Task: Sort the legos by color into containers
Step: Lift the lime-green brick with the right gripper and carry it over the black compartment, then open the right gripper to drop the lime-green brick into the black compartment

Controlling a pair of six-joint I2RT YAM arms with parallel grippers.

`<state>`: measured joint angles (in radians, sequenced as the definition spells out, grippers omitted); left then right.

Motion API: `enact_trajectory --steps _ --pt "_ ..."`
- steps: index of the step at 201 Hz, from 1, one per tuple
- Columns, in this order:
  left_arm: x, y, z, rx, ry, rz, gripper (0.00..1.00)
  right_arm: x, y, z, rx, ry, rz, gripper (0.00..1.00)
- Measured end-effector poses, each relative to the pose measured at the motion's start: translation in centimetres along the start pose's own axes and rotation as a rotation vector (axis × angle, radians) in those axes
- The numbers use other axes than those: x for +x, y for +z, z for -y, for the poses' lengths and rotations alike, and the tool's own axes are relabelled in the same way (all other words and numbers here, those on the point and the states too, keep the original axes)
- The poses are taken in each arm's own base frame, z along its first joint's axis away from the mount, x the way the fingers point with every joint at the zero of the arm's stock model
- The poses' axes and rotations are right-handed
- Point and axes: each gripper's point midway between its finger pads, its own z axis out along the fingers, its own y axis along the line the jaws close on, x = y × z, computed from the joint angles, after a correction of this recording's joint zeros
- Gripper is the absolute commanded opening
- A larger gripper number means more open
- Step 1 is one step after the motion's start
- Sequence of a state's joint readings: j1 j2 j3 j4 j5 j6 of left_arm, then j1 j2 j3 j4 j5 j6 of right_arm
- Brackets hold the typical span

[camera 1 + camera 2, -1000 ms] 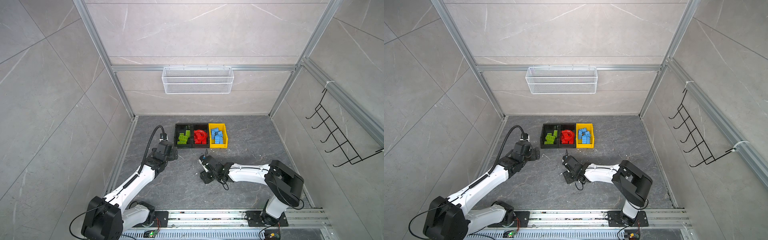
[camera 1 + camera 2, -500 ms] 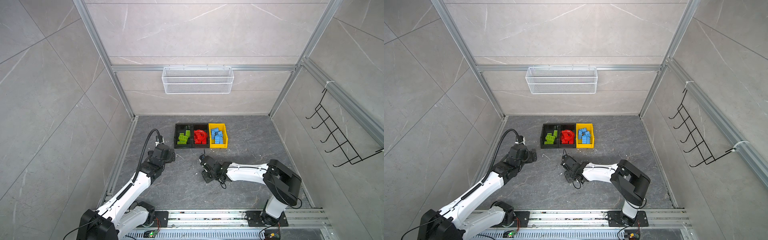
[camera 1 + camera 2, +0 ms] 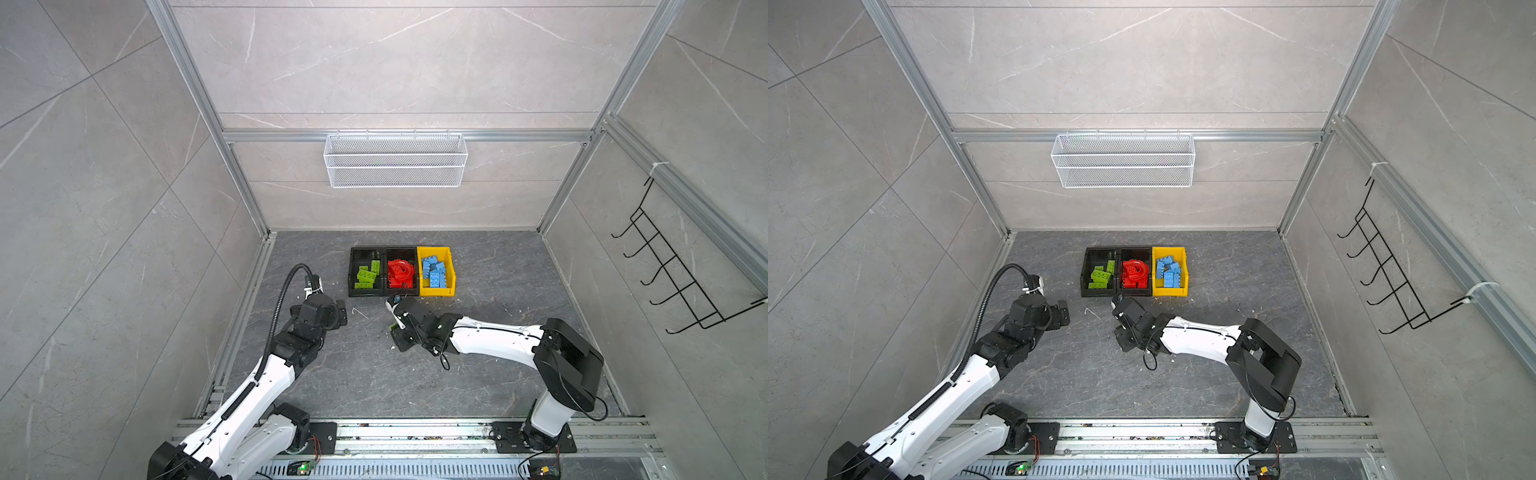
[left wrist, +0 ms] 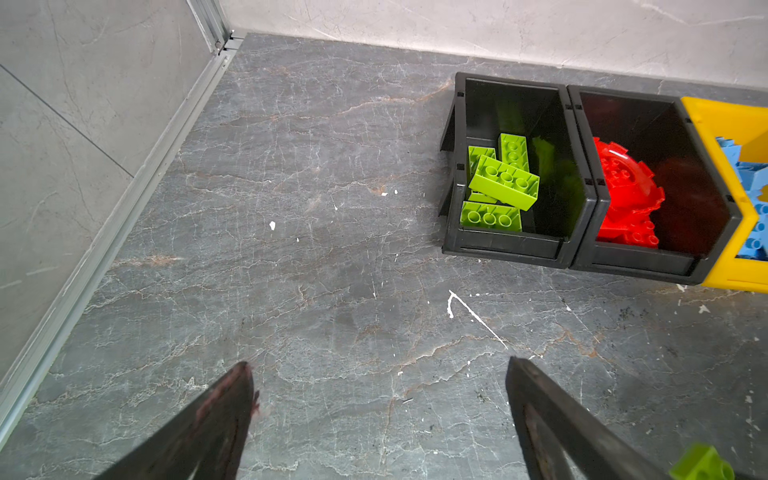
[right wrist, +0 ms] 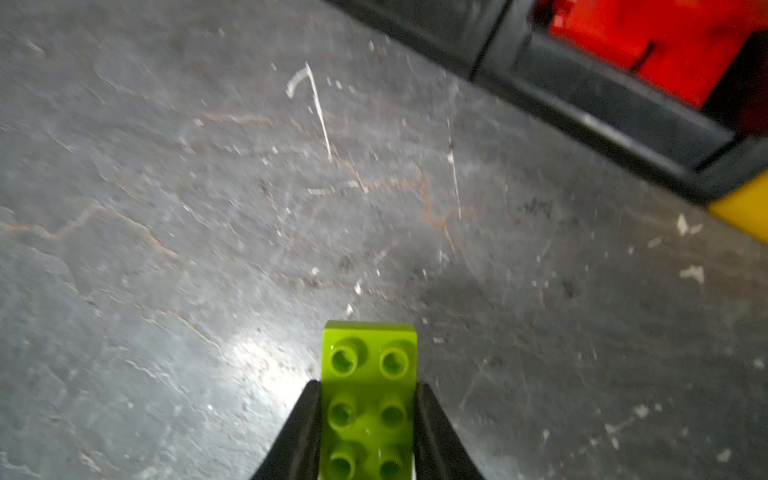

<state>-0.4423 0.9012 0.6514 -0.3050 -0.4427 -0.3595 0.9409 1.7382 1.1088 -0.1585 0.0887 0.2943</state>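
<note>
Jaws of right gripper (image 5: pixel 368 388) clamped on long sides of lime green brick (image 5: pixel 369 409), studs facing wrist camera, over bare worktop (image 5: pixel 166 208) just in front of middle black bin (image 3: pixel 402 294). Jaws of left gripper (image 4: pixel 378 365) spread wide, nothing between, over worktop left of bins. Three bins in touching row near back wall: left black bin (image 3: pixel 365 294) with green bricks (image 3: pixel 367 275), middle one with red bricks (image 3: pixel 401 274), yellow bin (image 3: pixel 436 293) with blue bricks (image 3: pixel 434 272)
</note>
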Motion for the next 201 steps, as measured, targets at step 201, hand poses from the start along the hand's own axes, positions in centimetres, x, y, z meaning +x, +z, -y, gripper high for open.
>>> enact_trajectory --steps 201 --pt "3.5 -1.0 -0.8 0.024 -0.085 -0.073 0.97 -17.9 8.4 5.4 -0.062 0.084 0.374 0.30"
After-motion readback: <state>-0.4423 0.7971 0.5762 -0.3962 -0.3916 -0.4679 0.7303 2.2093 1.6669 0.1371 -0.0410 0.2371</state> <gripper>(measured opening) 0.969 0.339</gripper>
